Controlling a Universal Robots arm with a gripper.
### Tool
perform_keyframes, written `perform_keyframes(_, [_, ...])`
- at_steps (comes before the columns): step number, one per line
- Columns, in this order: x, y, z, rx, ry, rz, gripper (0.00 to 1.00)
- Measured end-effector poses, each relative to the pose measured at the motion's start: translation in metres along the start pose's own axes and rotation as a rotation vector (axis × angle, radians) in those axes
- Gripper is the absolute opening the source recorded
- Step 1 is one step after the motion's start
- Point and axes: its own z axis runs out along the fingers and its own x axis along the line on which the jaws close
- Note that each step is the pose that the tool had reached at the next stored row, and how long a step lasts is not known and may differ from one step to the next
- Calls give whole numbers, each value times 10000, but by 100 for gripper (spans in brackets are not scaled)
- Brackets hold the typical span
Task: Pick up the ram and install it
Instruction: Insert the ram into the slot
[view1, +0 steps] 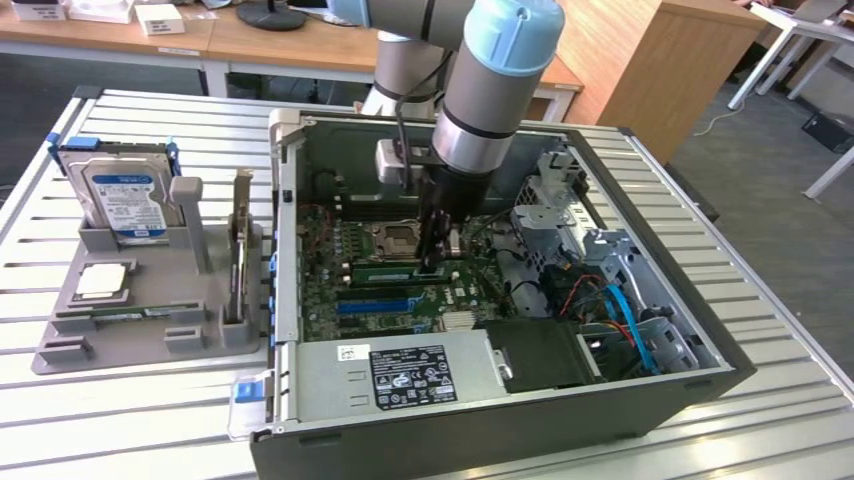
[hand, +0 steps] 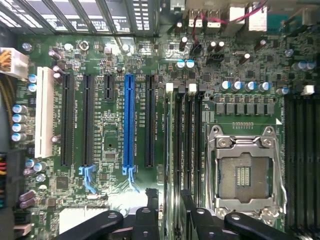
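Observation:
The ram (hand: 168, 150) is a thin green stick standing on edge in a memory slot beside the empty processor socket (hand: 245, 175). In the exterior view the ram (view1: 384, 273) lies low on the motherboard inside the open computer case (view1: 287, 250). My gripper (view1: 430, 264) reaches straight down into the case over one end of the stick. In the wrist view my gripper (hand: 167, 197) is open, with one dark finger on each side of the ram's edge and a gap to the stick.
A grey tray (view1: 80, 350) at the exterior view's left holds a hard drive (view1: 127, 195), a square silver processor chip (view1: 104, 282) and another green stick (view1: 118, 315). The power supply (view1: 400, 375), a drive cage (view1: 547, 215) and cables (view1: 614, 310) crowd the case.

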Motion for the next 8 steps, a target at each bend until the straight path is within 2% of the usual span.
perform_keyframes(8, [-4, 9, -204, 0, 0, -1, 31])
